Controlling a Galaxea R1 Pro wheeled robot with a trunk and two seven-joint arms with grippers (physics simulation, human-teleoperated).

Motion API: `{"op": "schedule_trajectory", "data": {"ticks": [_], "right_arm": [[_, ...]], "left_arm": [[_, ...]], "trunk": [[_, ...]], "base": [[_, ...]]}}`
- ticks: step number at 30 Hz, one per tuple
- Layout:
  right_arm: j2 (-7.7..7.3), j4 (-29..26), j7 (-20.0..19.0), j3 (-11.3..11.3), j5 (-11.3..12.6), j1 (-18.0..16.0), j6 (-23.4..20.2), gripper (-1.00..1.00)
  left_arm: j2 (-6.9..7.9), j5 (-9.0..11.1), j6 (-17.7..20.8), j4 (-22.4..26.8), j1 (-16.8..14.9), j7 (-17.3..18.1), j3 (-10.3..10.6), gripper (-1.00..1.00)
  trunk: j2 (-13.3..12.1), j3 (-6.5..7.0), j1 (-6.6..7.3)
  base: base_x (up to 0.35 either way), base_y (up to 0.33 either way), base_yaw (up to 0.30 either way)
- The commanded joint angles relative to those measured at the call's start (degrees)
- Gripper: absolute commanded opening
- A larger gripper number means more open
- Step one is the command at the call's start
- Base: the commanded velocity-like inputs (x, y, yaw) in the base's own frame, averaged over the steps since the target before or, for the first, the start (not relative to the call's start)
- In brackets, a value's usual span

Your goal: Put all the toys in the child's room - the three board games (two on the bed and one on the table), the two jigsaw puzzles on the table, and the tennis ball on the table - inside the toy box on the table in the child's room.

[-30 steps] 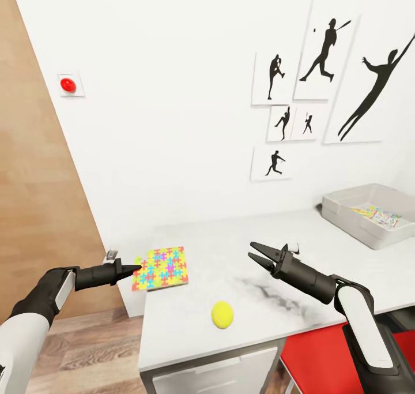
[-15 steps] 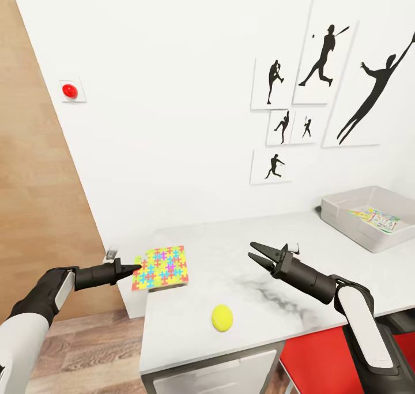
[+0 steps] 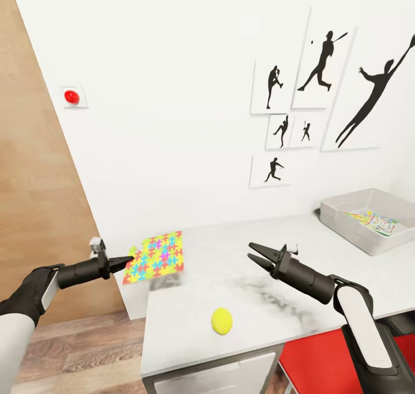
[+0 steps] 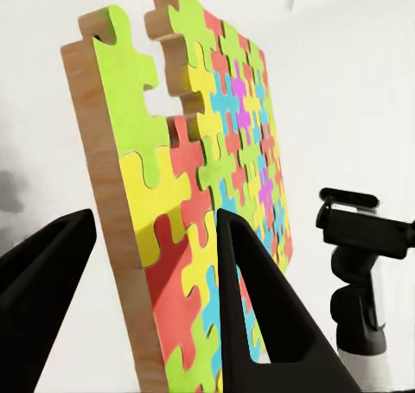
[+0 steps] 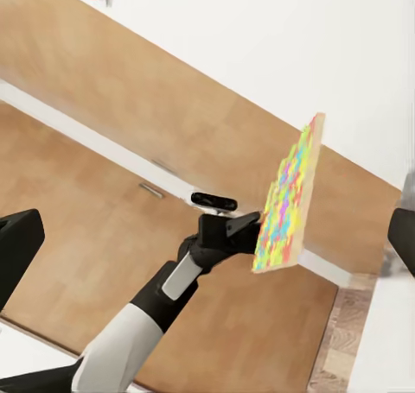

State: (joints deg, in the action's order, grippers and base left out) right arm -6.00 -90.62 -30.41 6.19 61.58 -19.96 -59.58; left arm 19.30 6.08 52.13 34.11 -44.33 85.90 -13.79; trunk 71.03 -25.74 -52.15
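Note:
My left gripper (image 3: 125, 262) is shut on the edge of a jigsaw puzzle (image 3: 154, 256), a flat square wooden board of bright interlocking pieces. It hangs tilted just above the left end of the table (image 3: 259, 290), casting a shadow below. In the left wrist view the puzzle (image 4: 199, 194) stands between both fingers (image 4: 259, 324). The right wrist view has the puzzle (image 5: 290, 199) held out by the left arm. A yellow tennis ball (image 3: 221, 321) lies near the table's front edge. My right gripper (image 3: 253, 254) hovers open over the table's middle. The pale grey toy box (image 3: 346, 224) sits at the far right.
A colourful flat box (image 3: 377, 221) lies inside the tray. A red chair (image 3: 323, 353) stands at the table's front right. A wood-panelled wall (image 3: 34, 209) runs along the left, and a red button (image 3: 71, 97) and silhouette posters (image 3: 323, 77) hang on the white wall.
The left gripper has drawn back to the left and raised the puzzle off the table, so it now hangs tilted. The right arm has barely moved.

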Motion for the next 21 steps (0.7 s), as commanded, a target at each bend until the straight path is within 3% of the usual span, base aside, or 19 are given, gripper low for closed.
{"op": "schedule_trajectory", "data": {"ticks": [1, 12, 21], "right_arm": [[0.05, 0.0, 0.0, 0.1, -0.4, 0.0, -0.2, 1.0], [0.54, 0.0, 1.7, 0.0, -0.5, 0.0, -0.1, 1.0], [0.74, 0.0, 1.6, 0.6, -0.6, 0.0, 0.4, 1.0]], "left_arm": [[0.11, -0.1, 0.7, 0.0, 0.0, 1.0, 0.1, -1.0], [0.14, -0.1, 1.4, 0.2, 0.0, 2.6, 0.4, -1.0], [0.13, -0.1, 1.5, 0.6, -0.1, 2.7, 0.4, -1.0]], "trunk": [[-0.4, 0.12, 0.23], [-4.8, 2.1, 2.64], [-8.4, 3.71, 4.62]], "base": [[0.0, 0.0, 0.0], [-0.001, 0.0, 0.0], [-0.118, 0.0, 0.0]]}}
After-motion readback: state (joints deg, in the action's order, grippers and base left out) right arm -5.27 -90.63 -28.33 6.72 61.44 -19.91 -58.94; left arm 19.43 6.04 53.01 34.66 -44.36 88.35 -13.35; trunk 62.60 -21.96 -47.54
